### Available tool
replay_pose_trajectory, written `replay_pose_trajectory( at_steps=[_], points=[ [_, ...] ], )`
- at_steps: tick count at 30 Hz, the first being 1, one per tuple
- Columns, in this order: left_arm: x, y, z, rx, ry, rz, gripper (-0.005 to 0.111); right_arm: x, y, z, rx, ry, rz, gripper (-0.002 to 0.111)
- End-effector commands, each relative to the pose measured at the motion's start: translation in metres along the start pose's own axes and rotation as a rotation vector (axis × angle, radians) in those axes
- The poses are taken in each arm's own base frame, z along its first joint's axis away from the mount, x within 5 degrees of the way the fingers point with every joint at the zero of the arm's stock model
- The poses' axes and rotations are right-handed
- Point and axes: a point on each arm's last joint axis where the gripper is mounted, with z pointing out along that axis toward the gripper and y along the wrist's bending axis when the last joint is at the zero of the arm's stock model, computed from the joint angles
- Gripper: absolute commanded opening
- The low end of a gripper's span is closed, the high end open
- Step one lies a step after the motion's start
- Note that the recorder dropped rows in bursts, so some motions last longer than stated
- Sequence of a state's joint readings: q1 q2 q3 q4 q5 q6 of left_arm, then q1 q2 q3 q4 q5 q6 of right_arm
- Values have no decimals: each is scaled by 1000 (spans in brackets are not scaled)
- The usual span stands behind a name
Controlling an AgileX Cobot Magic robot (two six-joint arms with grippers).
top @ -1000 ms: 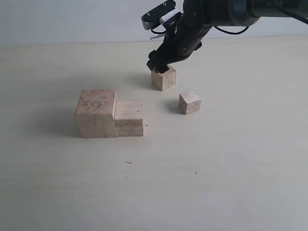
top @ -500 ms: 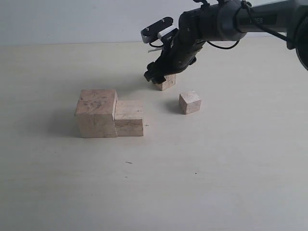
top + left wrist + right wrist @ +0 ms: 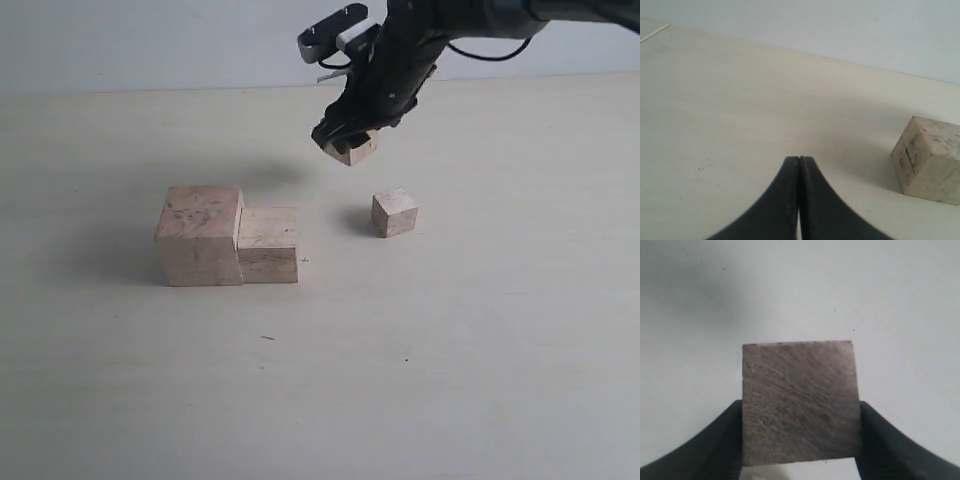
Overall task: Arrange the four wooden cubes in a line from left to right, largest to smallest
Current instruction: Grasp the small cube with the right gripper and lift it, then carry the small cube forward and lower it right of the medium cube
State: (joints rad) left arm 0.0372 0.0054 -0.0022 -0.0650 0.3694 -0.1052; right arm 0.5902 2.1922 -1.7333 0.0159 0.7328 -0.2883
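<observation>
Table (image 3: 480, 340): pale and wide, with its far edge running along a light wall. There is broad bare room in front of the cubes and off to the right.
Largest cube (image 3: 200, 235): sits on the table at the left end, its right face touching the next cube.
Second cube (image 3: 268, 245): flush against the largest one, lower than it, with open table to its right.
Third cube (image 3: 355, 152): hangs in the air behind and to the right of the pair, tilted, clear of the table.
Smallest cube (image 3: 395, 212): stands alone on the table, in front and a little right of the raised one, well apart from the pair.
Right gripper (image 3: 345, 140): clamped on the third cube, reaching in from the upper right.
Right wrist view: shows what the room view hides, both fingers (image 3: 715, 440) pressed on opposite sides of that cube, with bare table beneath.
Left gripper (image 3: 799, 167): out of the room view. Its own camera shows the jaws pressed together over bare table.
Left wrist view: one cube (image 3: 930, 160) sits near the frame edge. I cannot tell which one.
</observation>
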Motion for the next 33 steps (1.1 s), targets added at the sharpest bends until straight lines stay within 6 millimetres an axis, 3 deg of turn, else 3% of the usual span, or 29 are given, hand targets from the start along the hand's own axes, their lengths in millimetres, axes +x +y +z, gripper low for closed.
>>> replay_pose_trajectory(
  at_steps=[1,5,9,12,15,18,22,27,33],
  points=[
    [0,0,0,3,-8,1,0,-4,4,-42,-82,6,-258,0],
    [0,0,0,3,-8,1,0,-3,6,-71,-111,20,-354,0],
    [0,0,0,3,-8,1,0,-8,9,-94,-126,-35,-214,0],
    [0,0,0,3,-8,1,0,-4,11,-101,-154,4,-205,0],
    [0,0,0,3,-8,1,0,3,14,-103,-195,64,-316,0],
    [0,0,0,3,-8,1,0,10,17,-95,-224,79,-456,0],
    [0,0,0,3,-8,1,0,26,23,-70,-286,97,-613,0],
    [0,0,0,3,-8,1,0,47,29,-37,-327,130,-654,0],
    [0,0,0,3,-8,1,0,51,39,-23,-408,53,-702,0]
  ],
)
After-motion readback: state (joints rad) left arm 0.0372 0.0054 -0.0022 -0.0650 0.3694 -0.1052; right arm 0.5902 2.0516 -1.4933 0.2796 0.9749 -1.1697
